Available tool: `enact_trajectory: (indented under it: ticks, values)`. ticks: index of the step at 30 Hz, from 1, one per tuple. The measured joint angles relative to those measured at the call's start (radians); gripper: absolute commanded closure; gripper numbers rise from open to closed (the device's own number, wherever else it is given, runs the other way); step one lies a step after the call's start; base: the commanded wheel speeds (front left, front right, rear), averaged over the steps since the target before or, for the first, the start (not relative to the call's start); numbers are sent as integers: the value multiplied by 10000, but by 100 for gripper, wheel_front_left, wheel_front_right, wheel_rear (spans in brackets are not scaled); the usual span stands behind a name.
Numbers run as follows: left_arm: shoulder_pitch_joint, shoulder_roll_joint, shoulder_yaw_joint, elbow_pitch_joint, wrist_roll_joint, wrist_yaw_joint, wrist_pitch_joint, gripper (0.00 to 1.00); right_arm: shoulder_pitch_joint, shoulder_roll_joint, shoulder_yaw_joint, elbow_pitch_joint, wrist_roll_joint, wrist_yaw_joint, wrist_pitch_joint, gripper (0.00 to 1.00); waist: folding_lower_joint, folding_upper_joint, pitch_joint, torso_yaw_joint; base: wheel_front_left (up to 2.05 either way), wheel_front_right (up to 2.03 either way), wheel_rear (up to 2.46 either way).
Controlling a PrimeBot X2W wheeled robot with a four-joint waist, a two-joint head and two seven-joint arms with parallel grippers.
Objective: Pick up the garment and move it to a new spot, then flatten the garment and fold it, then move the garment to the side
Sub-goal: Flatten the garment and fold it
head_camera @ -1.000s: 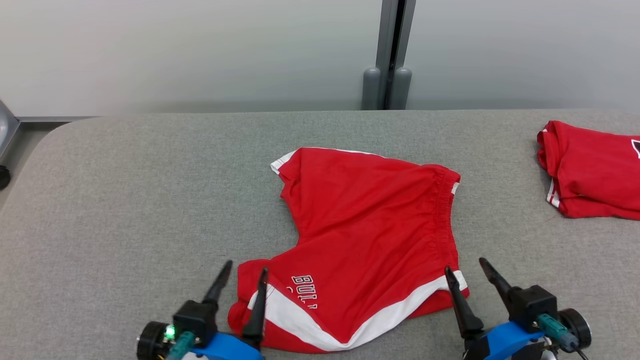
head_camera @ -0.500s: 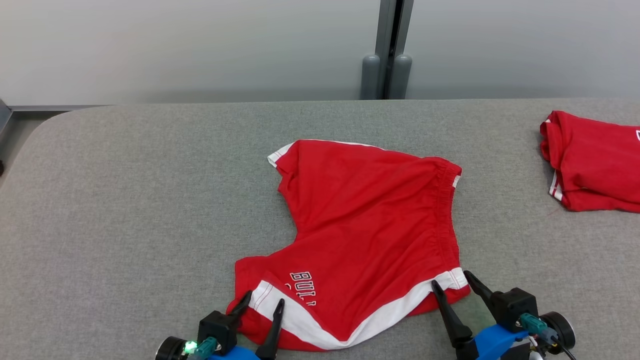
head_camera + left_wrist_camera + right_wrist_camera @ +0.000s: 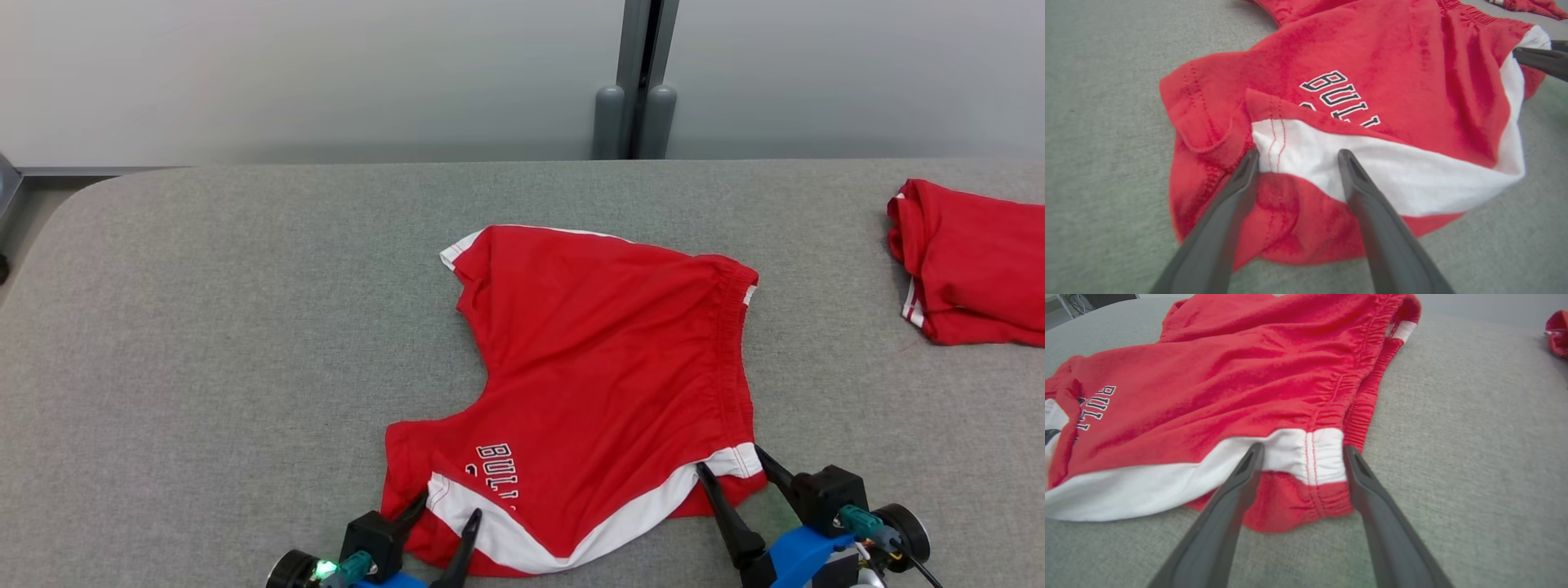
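Observation:
The garment [image 3: 604,367] is a pair of red shorts with a white band and black-and-white lettering, lying spread on the grey table [image 3: 204,327]. My left gripper [image 3: 447,506] stands open at the near left corner, its fingers straddling the white band's end [image 3: 1290,151] by the leg hem. Open too, my right gripper [image 3: 729,467] has its fingers on either side of the white waistband corner [image 3: 1314,457] at the near right. Neither holds the cloth. The garment [image 3: 1372,81] shows close up in both wrist views.
A second red garment [image 3: 971,269], folded, lies at the table's far right edge, also glimpsed as a red scrap [image 3: 1557,332]. A grey wall with a vertical post [image 3: 637,82] stands behind the table. Bare grey table spreads to the left.
Both grippers have dropped lower and moved in over the garment's near corners, fingers still apart. The camera has tilted slightly, shifting the scene.

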Motion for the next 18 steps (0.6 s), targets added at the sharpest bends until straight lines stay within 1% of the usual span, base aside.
enact_trajectory:
  ticks: [6,7,10,11,12,13,14,18]
  values:
    - [-68,111,-82,-79,-238,0,163,0,-72,-130,197,163,115,0,-4,0,0,0,49,70,0,0,0]
    - [-184,94,-326,-144,-447,0,343,0,-141,-180,305,247,192,0,0,0,0,0,74,92,0,0,0]
    - [-280,100,-587,-173,-619,0,525,0,-211,-221,420,299,284,0,2,0,0,0,98,104,0,0,0]
    - [-337,105,-671,-186,-732,0,600,9,-220,-228,491,316,336,0,0,0,0,0,109,105,0,0,0]
    - [-383,121,-734,-203,-819,0,629,62,-231,-234,537,328,370,0,-4,53,0,0,120,106,0,0,0]
    - [-409,127,-809,-219,-905,0,652,100,-256,-247,604,341,422,0,-6,83,0,0,124,103,0,0,0]
    - [-413,134,-857,-240,-1043,0,675,100,-285,-267,677,332,483,0,-35,100,0,0,124,100,0,0,0]
    - [-409,247,-911,-382,-1540,0,472,100,-354,-362,871,232,625,0,-198,100,1,0,83,100,0,0,0]
